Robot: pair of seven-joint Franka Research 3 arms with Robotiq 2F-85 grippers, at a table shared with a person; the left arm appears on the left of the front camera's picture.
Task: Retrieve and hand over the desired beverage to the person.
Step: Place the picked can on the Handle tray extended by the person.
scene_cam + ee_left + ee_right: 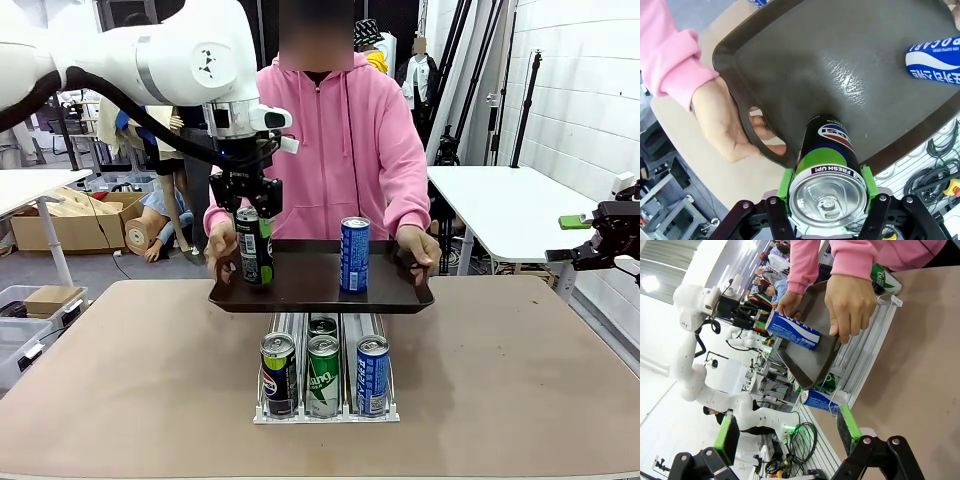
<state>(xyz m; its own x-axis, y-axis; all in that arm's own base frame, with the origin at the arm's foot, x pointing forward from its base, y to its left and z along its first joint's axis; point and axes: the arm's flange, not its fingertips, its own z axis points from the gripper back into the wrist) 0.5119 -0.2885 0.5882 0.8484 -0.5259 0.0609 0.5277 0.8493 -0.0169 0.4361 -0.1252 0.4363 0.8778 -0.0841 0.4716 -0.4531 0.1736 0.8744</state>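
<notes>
Front view: the black-and-green cola can (254,245) is held upright just above the left end of a dark tray (320,295), which the person (335,140) in a pink sweatshirt holds over the tabletop's far edge. My left gripper (252,208) is clamped on the can's upper part; in the left wrist view its green pads press both sides. A blue can (354,254) stands near the tray's middle. My right gripper (592,236) hangs wide apart and empty off the table's right edge. I judge the risk is in letting go: if the tray tilts, the can could tip, or knock the blue can. A rack of cans (325,370) sits below.
</notes>
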